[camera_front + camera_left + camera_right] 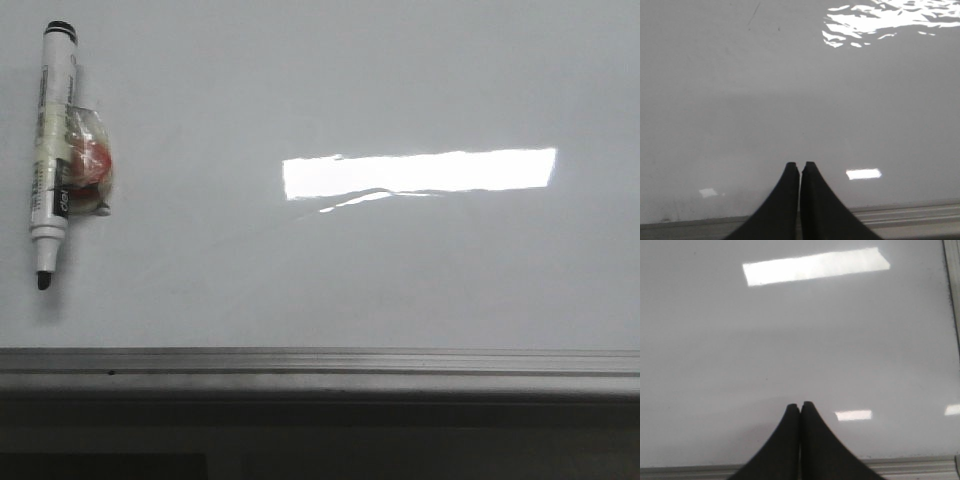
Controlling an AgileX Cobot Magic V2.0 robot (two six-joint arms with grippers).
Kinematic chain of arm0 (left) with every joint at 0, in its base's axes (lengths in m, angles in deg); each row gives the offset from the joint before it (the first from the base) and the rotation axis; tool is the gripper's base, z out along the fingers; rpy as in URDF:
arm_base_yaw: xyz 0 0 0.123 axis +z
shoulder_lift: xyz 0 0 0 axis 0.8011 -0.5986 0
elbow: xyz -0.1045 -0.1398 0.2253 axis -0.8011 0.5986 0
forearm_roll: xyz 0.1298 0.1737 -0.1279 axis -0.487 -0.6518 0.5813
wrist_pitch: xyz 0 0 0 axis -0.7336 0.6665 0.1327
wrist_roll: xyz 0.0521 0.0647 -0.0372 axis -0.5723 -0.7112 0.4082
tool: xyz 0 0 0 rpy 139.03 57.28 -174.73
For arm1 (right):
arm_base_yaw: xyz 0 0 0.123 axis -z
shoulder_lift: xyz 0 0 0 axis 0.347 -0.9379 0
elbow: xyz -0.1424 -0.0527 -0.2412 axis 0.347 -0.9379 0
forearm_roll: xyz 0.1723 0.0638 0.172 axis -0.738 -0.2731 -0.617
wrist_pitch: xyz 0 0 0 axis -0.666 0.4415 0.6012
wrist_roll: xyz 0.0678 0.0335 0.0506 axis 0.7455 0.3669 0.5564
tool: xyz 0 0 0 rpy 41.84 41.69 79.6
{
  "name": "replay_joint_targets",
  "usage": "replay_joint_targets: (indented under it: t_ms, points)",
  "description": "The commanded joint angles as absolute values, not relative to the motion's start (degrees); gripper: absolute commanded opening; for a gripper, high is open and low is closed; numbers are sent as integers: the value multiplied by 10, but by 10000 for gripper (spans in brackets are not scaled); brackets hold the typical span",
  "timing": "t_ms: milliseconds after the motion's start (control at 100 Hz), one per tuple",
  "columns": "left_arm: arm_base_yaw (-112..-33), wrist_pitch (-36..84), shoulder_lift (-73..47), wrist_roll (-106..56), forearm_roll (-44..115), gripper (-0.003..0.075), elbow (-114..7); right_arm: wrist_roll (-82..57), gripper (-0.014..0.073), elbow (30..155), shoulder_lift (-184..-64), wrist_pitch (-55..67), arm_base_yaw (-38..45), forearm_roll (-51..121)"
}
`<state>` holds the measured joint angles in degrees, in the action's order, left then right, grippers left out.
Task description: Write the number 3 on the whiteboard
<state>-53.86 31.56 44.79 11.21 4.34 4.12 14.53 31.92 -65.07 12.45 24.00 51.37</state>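
Note:
The whiteboard [330,270] is glossy pale grey-white and fills the front view, with a silver frame strip [320,362] along its near edge. No number 3 shows on it. A white marker [52,150] with a black cap end and a bare black tip lies at the far left, tip toward the near edge, with a clear-wrapped red lump [92,162] taped to its side. Neither gripper shows in the front view. My left gripper [800,165] is shut and empty over the bare whiteboard [790,90]. My right gripper [800,405] is shut and empty over the whiteboard [790,350].
A bright rectangular glare patch [420,172] lies right of centre on the board. The frame strip runs by the left fingers [900,212] and by the right fingers [915,466], and the board's side frame [953,290] shows in the right wrist view.

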Motion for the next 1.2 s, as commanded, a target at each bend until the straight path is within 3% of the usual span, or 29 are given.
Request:
replay_joint_targets:
  t_ms: [0,799,1189]
  points:
    - [-537,288,462,118,48,-20,61,142,-51,305,-642,115,244,522]
    - [-537,288,462,118,47,-20,61,142,-51,305,-642,113,244,522]
    - [-537,232,462,118,-101,-20,61,142,-51,305,-642,14,244,535]
